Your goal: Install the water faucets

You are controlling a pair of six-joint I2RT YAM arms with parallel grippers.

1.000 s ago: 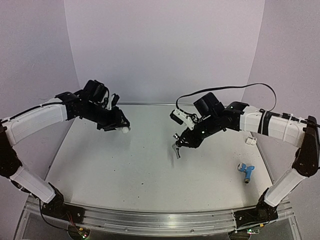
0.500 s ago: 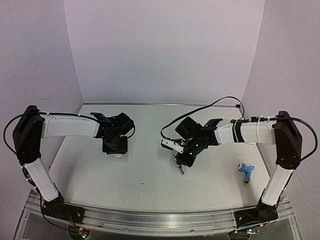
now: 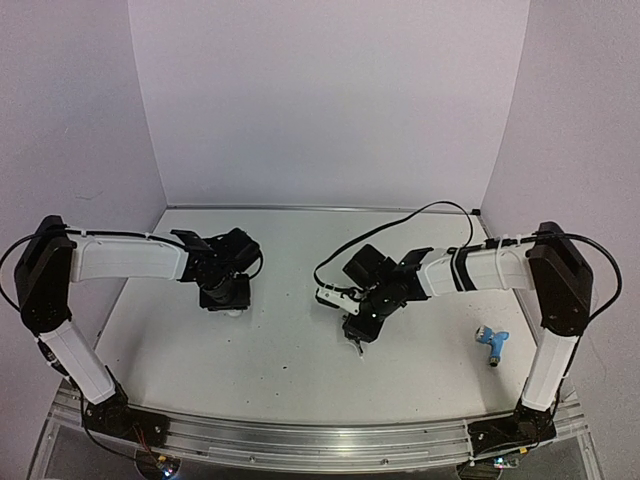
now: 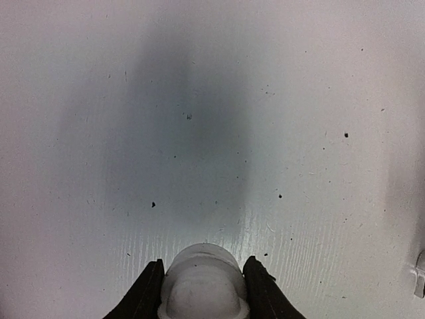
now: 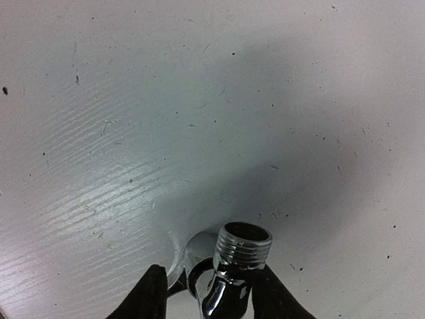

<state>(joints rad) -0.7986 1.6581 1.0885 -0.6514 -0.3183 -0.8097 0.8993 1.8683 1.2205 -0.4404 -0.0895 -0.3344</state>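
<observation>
The right gripper [image 5: 211, 296] has the silver tap [image 5: 234, 262] between its fingers, low over the table [image 3: 300, 370]; I cannot tell if it truly grips. The left gripper [image 4: 202, 300] clasps a white fitting [image 4: 202, 282]. The blue tap [image 3: 492, 341] lies at the table's right edge. With a slack hold, the silver tap could tip over and roll.

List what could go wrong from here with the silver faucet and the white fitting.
1. The silver faucet sits between the right fingers, low over the table; released there, it may roll or tip.
2. The white fitting in the left fingers is rounded, so it could slip when pressed against the faucet.
</observation>
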